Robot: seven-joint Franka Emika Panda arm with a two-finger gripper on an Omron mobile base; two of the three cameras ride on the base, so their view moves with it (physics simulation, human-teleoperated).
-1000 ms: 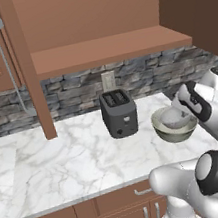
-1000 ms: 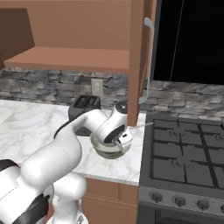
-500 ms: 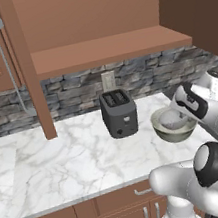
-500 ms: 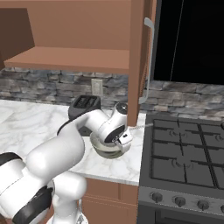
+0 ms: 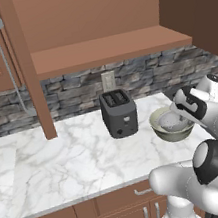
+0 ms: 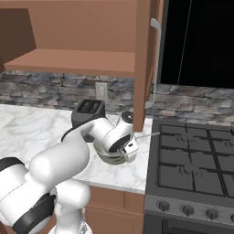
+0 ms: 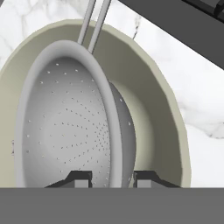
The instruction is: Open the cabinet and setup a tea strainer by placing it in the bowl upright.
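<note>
From the right of the base, the arm's wrist covers much of the bowl (image 6: 106, 156), leaving its left rim and much of its front in view, and the tea strainer (image 6: 145, 135) shows just a thin handle poking toward the stove (image 6: 192, 169). From the left, the hand hides the bowl's (image 5: 165, 132) right side and part of the tea strainer (image 5: 172, 122) in it. Looking along the hand, the fingers (image 7: 79, 178) are cut to two short dark tips by the grey band across the picture's bottom, straddling the strainer's (image 7: 65, 127) rim; whether they touch it cannot be told. The cabinet (image 5: 25, 70) runs off the picture's top, and the toaster (image 6: 87, 112) is half behind the arm.
</note>
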